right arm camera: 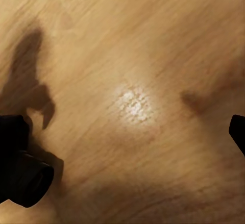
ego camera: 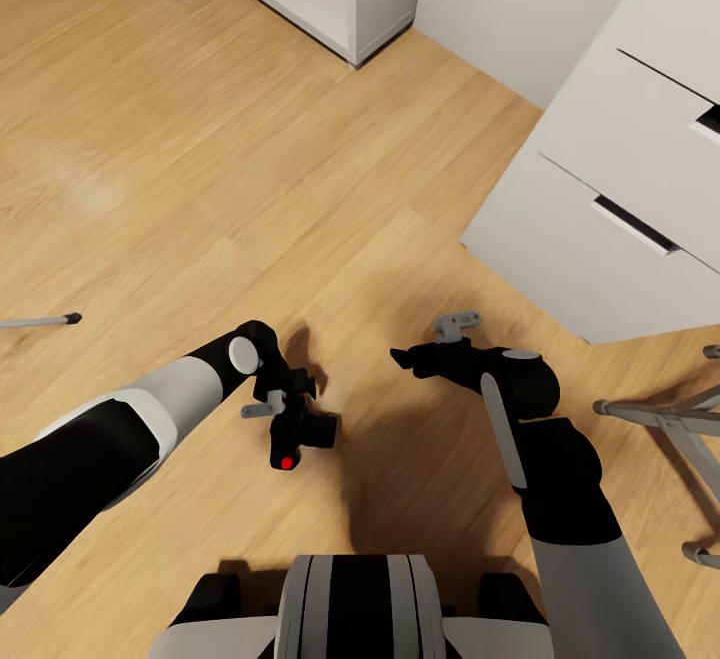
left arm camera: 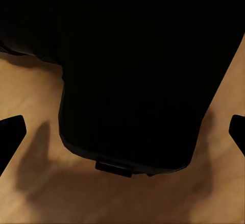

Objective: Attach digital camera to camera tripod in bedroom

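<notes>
Digital camera (ego camera: pixel 300 436) in left pincer (ego camera: pixel 292 417) grip above plank floor (ego camera: pixel 180 169); right pincer (ego camera: pixel 402 357) open.

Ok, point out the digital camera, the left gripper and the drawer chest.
digital camera (ego camera: pixel 300 437): head view, black body above the red dot.
left gripper (ego camera: pixel 287 409): head view, between its fingertips.
drawer chest (ego camera: pixel 600 159): head view, white front.

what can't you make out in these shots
- Left end effector grip: in the left wrist view the digital camera is a black mass covering the contact.
- Camera tripod: head view, cut off by the left edge.
- Right end effector: head view, opening too small to tell.
</notes>
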`<state>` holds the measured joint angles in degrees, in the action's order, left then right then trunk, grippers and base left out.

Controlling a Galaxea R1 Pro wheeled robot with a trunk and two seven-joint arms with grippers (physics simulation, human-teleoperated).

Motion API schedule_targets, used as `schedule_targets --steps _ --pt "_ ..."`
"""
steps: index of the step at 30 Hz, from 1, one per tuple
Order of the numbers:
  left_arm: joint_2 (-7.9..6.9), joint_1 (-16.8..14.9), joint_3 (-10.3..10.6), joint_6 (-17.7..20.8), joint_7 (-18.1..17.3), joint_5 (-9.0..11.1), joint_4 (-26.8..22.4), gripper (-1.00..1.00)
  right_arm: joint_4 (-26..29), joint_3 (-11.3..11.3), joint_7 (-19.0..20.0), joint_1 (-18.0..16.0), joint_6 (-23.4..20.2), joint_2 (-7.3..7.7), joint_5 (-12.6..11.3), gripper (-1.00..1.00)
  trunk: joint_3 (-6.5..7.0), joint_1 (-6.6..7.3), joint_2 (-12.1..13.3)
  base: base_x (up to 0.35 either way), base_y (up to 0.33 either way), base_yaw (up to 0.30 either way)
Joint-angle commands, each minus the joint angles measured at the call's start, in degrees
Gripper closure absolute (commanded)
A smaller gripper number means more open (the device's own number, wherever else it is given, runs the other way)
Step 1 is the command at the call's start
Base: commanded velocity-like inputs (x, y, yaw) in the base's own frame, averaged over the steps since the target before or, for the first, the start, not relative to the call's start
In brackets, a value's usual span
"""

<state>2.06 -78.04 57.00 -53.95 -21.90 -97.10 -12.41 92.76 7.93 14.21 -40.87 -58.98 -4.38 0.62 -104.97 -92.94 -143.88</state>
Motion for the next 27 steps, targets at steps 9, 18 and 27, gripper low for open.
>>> schedule_targets --steps 9,18,27 --pt "-0.03 0.0 0.0 -0.1 -0.5 0.2 -0.1 -1.0 0.0 0.0 0.1 0.0 -0.3 -0.01 0.1 -1.0 -0.03 0.01 0.0 0.0 0.0 0.0" --pt "-0.1 -0.1 -0.1 -0.1 -0.4 0.3 -0.1 -1.0 0.0 0.0 0.1 0.1 -0.3 0.0 0.1 -1.0 -0.03 0.01 0.0 0.0 0.0 0.0" --pt "-0.12 -0.1 -0.2 -0.1 -0.4 0.3 -0.1 -1.0 0.0 0.0 0.1 0.1 -0.3 0.04 0.1 -1.0 -0.03 0.01 0.0 0.0 0.0 0.0"
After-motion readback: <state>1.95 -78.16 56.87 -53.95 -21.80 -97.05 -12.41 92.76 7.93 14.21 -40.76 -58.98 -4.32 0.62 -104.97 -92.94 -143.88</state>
